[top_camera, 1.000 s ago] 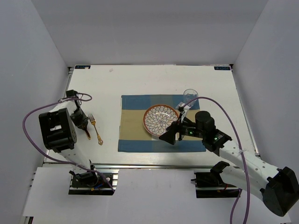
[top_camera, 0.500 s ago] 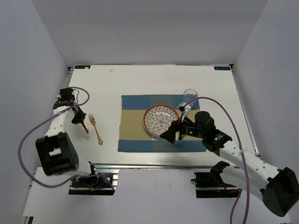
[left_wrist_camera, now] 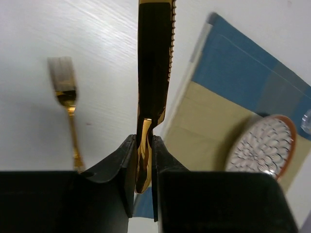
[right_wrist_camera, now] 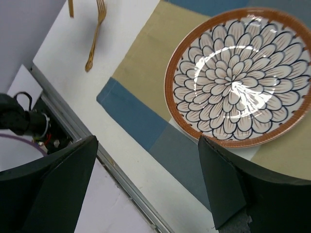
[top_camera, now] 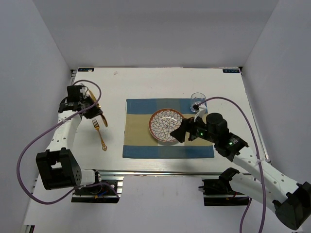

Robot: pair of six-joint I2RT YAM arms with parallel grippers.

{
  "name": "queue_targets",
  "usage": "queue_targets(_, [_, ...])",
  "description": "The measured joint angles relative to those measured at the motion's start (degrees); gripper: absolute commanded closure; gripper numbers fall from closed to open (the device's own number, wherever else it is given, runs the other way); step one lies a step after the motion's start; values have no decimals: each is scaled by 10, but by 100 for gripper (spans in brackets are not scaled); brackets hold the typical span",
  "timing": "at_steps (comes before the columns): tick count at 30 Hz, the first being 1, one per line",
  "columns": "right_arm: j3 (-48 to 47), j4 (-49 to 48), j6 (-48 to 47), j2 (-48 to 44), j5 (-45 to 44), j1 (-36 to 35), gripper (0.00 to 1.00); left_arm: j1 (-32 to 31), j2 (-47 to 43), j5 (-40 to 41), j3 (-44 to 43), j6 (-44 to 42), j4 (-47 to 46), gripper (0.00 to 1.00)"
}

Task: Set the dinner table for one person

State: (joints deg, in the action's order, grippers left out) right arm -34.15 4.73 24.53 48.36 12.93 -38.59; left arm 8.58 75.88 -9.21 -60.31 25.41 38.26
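Left gripper (left_wrist_camera: 144, 145): my jaws clamp the gold serrated metal knife (left_wrist_camera: 154, 58), centre frame, above the white plank-textured dinner table (left_wrist_camera: 97, 39). Right gripper (right_wrist_camera: 146, 145): jaws wide, empty; round floral ceramic plate (right_wrist_camera: 238, 73) upper right.

- Dinner table (top_camera: 160, 85): white, matt top with a faint plank grain. Dull silver metal rails (top_camera: 160, 171) run along its 6 o'clock edge.
- Placemat (top_camera: 138, 143): woven cloth in blue and tan, matt, with soft creases.
- Plate (right_wrist_camera: 240, 73): glazed, glossy and smooth, with bright glare near its centre.
- Knife (left_wrist_camera: 154, 58): polished gold-coloured metal, mirror-bright, serrated along one edge.
- Fork (left_wrist_camera: 65, 92), at the placemat's 9 o'clock: the same shiny gold-coloured metal.
- Glass (top_camera: 198, 99), at the plate's 1 o'clock: clear and smooth.
- Left gripper (left_wrist_camera: 143, 141) and right gripper (right_wrist_camera: 146, 160): black, matt, plastic-looking fingers.
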Motion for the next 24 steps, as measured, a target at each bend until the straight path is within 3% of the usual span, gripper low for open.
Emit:
queue_targets(6, [-64,75,15,-27,-69,0,11,-126,21,-37,3,73,-50,100])
queue_targets(13, [-136,195,41,-59,-167,0,11,-354,93,6,-2,216,-106,100])
queue_targets(19, [-215,290,59,-86,-245,0,11,-494,219,52,-105,303,-105,100])
queue_targets(24, [-250,347,65,-98,-282,0,10,-561,307,88,-199,340,-111,100])
